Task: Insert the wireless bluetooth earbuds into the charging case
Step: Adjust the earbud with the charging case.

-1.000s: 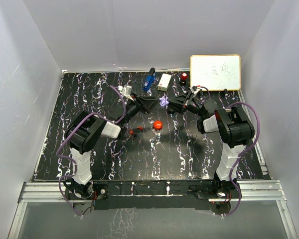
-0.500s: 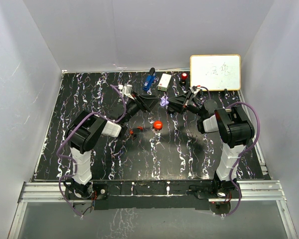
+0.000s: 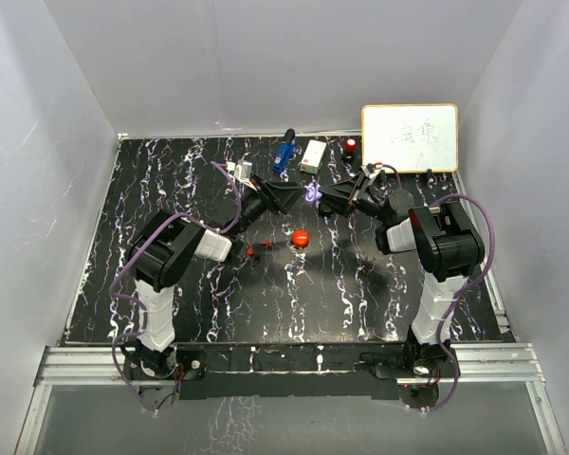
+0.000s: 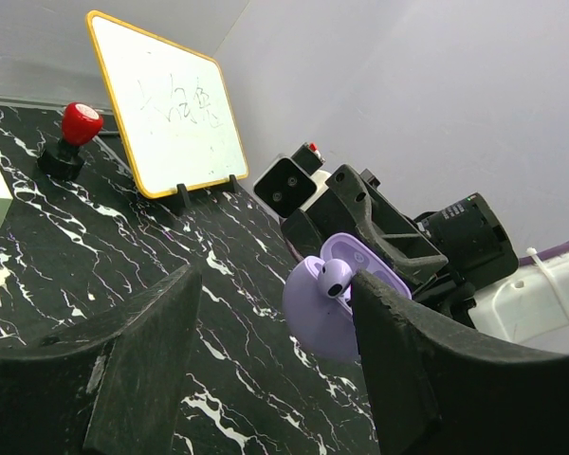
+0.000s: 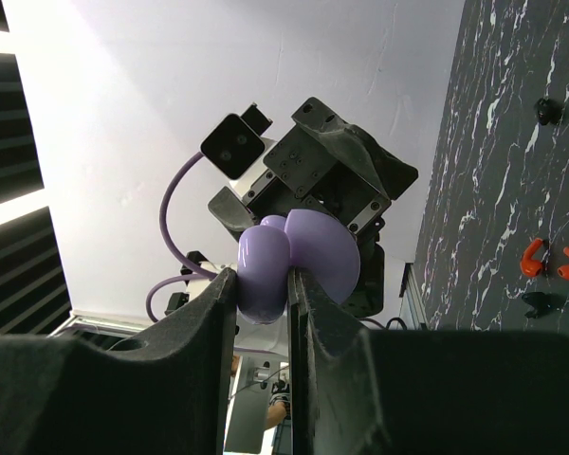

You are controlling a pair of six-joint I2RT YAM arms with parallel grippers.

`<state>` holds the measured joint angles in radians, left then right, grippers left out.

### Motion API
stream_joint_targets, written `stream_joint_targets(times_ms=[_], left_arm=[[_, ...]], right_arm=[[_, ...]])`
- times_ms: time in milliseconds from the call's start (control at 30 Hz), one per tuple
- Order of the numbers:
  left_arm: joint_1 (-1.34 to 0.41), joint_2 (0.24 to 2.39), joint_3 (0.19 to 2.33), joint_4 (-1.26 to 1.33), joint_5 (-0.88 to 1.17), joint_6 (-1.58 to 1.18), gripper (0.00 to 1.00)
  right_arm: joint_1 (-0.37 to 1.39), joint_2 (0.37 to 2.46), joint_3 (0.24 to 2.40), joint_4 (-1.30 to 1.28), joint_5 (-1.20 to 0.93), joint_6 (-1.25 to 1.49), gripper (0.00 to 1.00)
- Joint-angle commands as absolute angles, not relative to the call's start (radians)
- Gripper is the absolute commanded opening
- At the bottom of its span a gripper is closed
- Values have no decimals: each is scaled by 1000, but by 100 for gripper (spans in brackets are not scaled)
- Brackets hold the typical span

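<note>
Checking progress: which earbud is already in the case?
The lavender earbud, sitting in the open purple charging case that the right gripper holds. The red earbuds and dark earbuds lie loose on the table.

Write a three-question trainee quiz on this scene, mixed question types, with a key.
1. True or false: the left end effector is shut on the purple charging case.
2. What grips the case? A) left end effector B) right end effector C) nothing
3. Name the yellow-framed thing propped at the back right.
Key: 1 false, its jaws stand open; 2 B; 3 the whiteboard.
</note>
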<state>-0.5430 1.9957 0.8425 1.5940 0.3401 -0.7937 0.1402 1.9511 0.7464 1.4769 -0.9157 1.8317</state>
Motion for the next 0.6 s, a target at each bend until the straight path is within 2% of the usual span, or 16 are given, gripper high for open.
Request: stream_joint_targets(times_ms=[0, 567], left_arm=[[-537, 1998, 865, 1767, 331, -785, 62], [-524, 2003, 872, 1783, 328, -797, 62]], right_arm=[[143, 1915, 775, 1813, -914, 1829, 0], [142, 1917, 769, 1812, -913, 1828, 0]])
